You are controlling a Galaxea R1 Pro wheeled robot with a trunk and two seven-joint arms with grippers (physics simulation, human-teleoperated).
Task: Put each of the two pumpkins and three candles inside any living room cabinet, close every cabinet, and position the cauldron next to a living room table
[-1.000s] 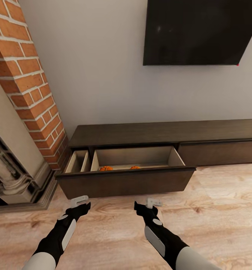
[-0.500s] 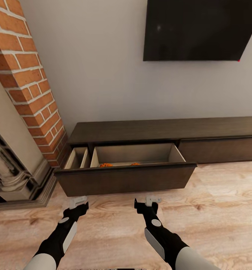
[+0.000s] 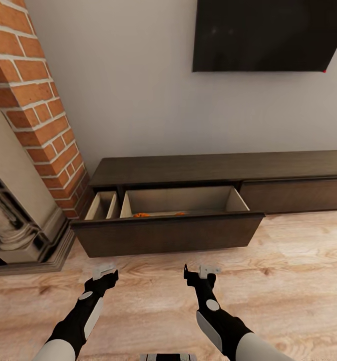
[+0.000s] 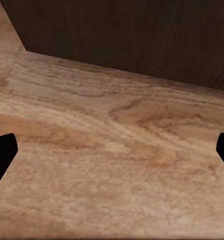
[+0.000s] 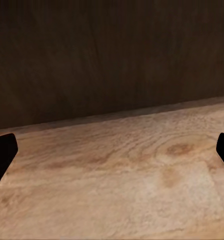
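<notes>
**A:** Against the grey wall, the cabinet (image 3: 188, 173) runs long and low, dark brown. Left front (image 3: 165, 233) is pulled out, right front (image 3: 293, 194) sits flush. Two fronts in total.

**B:** Contents?

**A:** Pale beige interior, split into a narrow compartment (image 3: 102, 205) at the left and a wide one. Two orange pumpkin tops just peek over the front's edge in the wide one: one (image 3: 141, 214) left of centre, one (image 3: 180, 213) near centre. Mostly hidden by the front.

**B:** Anything in the way?

**A:** Brick column (image 3: 35, 100) and a stone fireplace surround (image 3: 18, 220) crowd the cabinet's left end. Black TV (image 3: 268, 35) is mounted on the wall above.

**B:** Grippers?

**A:** Left gripper (image 3: 104, 272) and right gripper (image 3: 204, 271) hover over the floor just short of the open front, apart from it. Both wrist views show fingertips at the frame edges, so jaws are spread wide, nothing held.

**B:** Floor?

**A:** Light wood-grain planks (image 3: 288, 281), bare between the grippers and the cabinet.
</notes>
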